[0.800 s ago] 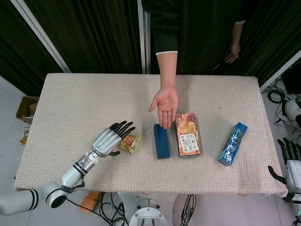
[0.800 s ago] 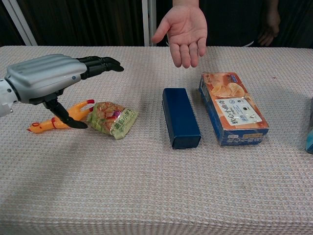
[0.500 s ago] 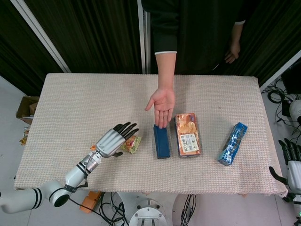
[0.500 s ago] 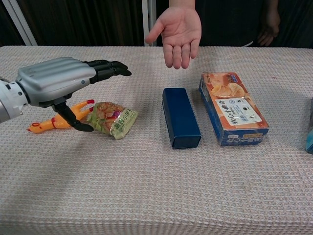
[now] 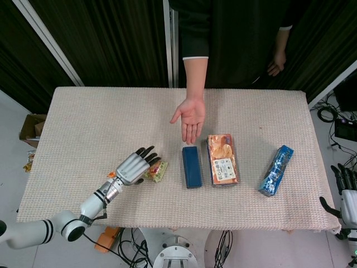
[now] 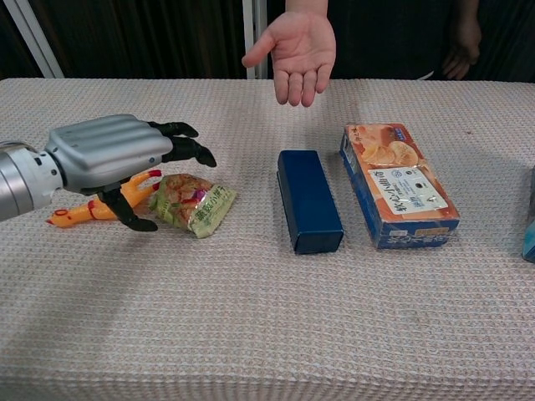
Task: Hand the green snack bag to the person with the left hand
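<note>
Hovering low over the left part of the counter [image 5: 83, 128], the silver left hand [image 5: 133, 167] with black fingers [image 6: 185, 147] holds nothing — its fingers are spread and bent slightly downward above the small green crinkled plastic snack bag [image 6: 193, 203]. In the chest view the thumb points down just left of the bag, and the fingers reach over its far edge; whether any of them touches the bag cannot be told. The bag lies flat on the beige woven cloth covering the counter, left of centre, with its right end angled toward the near side. Just left of the bag, partly under the hand, lies a small orange-and-yellow rubber chicken toy [image 6: 84, 210].

To the right of the bag, and apart from it, a dark blue rectangular box [image 6: 308, 199] lies lengthwise. Beside that is an orange cardboard chip box [image 6: 396, 184] with a white label. Farther right, near the counter's right edge, is a blue plastic snack packet [image 5: 276, 170].

On the far side stands a person in dark clothing, whose open hand [image 5: 188, 115] is extended palm up over the middle of the counter — well apart from the bag. The right hand [image 5: 341, 192] hangs off the counter's right edge at the margin of the head view, fingers pointing up and apart, holding nothing.
</note>
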Controlling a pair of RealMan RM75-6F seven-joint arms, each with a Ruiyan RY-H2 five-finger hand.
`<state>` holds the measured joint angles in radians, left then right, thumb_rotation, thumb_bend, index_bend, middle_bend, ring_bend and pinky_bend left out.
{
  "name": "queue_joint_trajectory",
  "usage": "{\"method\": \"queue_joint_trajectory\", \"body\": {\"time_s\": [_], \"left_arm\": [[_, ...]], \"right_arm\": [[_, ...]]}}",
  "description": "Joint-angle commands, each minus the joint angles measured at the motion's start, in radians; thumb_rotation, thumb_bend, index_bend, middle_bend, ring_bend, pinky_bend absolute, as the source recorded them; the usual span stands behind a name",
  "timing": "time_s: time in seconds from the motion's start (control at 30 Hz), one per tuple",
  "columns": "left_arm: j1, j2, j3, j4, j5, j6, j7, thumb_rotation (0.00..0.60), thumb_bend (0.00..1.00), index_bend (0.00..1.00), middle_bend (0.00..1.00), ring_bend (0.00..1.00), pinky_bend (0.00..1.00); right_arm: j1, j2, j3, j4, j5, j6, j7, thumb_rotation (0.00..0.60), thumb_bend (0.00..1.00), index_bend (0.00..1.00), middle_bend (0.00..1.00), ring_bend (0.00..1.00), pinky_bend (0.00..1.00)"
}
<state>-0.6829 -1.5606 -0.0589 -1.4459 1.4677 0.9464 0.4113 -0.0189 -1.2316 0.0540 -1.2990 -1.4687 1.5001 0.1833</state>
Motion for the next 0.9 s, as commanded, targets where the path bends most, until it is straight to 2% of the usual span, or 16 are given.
{"method": "queue_joint_trajectory", "body": {"time_s": [0.03,0.13,0.3,0.53,0.73,0.83,0.9], "left_arm": [[-0.007,-0.010,0.001,0.009,-0.013,-0.008,0.015,0.600,0.21,0.20,0.21,0.03,0.20],[-0.013,-0.019,-0.001,0.023,-0.023,-0.014,0.015,0.600,0.26,0.22,0.23,0.03,0.20],[-0.018,-0.030,0.009,0.043,-0.019,-0.015,0.007,0.600,0.32,0.31,0.30,0.04,0.20],[-0.005,-0.052,0.019,0.063,0.029,0.052,-0.030,0.600,0.37,0.56,0.51,0.13,0.21],[0.031,-0.020,0.001,0.000,0.061,0.165,-0.109,0.600,0.40,0.67,0.61,0.23,0.23],[0.054,0.030,-0.013,-0.059,0.070,0.223,-0.148,0.600,0.40,0.68,0.63,0.24,0.23],[0.066,0.068,-0.041,-0.104,0.062,0.263,-0.174,0.600,0.40,0.68,0.63,0.25,0.23]], "right_arm": [[-0.001,0.003,0.001,-0.003,0.000,0.002,-0.001,0.600,0.18,0.00,0.00,0.00,0.00],[0.000,0.004,0.000,-0.006,-0.001,0.000,-0.007,0.600,0.18,0.00,0.00,0.00,0.00],[0.000,0.002,-0.001,-0.004,0.001,-0.004,-0.005,0.600,0.18,0.00,0.00,0.00,0.00],[-0.002,0.005,0.000,-0.005,0.007,-0.007,-0.006,0.600,0.18,0.00,0.00,0.00,0.00],[-0.002,0.010,0.001,-0.011,0.006,-0.007,-0.007,0.600,0.18,0.00,0.00,0.00,0.00],[-0.001,0.009,0.001,-0.009,0.007,-0.010,-0.005,0.600,0.18,0.00,0.00,0.00,0.00],[0.000,0.007,0.001,-0.007,0.007,-0.012,-0.004,0.600,0.18,0.00,0.00,0.00,0.00]]}}
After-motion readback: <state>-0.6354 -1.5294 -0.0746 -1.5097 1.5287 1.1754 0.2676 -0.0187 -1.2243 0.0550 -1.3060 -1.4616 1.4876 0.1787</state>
